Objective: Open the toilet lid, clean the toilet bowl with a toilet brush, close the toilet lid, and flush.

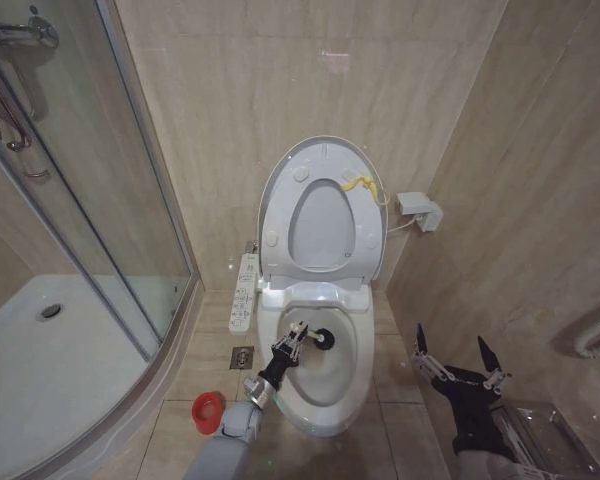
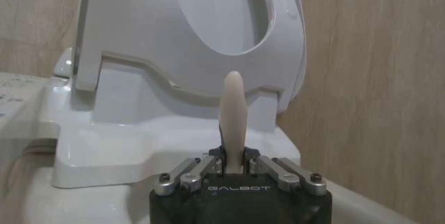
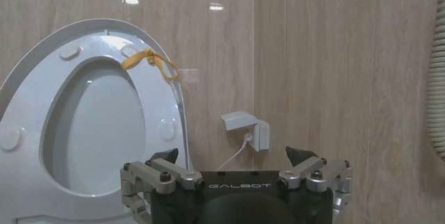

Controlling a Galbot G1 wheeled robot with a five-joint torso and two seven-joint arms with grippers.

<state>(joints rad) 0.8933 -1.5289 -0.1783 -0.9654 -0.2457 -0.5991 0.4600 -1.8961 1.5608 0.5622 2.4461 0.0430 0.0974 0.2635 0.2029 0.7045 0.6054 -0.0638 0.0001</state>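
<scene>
The toilet bowl (image 1: pixel 325 385), a glossy white ceramic oval, stands on the tiled floor against a beige stone-patterned wall. The toilet lid (image 1: pixel 315 160) is raised upright against that wall, with the ring-shaped seat (image 1: pixel 280 215) lifted flat against it; a yellow tag (image 1: pixel 358 184) hangs at the lid's upper edge. The left gripper (image 1: pixel 296 340) reaches over the bowl's left rim, its fingers closed on the thin pale handle of the toilet brush (image 1: pixel 320 339), whose dark round head lies inside the bowl toward its rear. In the left wrist view the handle (image 2: pixel 233 122) stands up between the clamped fingers (image 2: pixel 186 171), with the raised seat behind. A white button panel (image 1: pixel 243 291) runs along the bowl's left side. A short red round holder (image 1: pixel 208 410) sits on the floor left of the bowl's front, near a floor drain (image 1: pixel 242 356). Farther left curves a glass shower enclosure (image 1: pixel 90 220). The right gripper (image 1: pixel 458 362) hovers to the right of the bowl, fingers spread wide and holding nothing. A white wall socket (image 1: pixel 420 209) is mounted right of the lid.
</scene>
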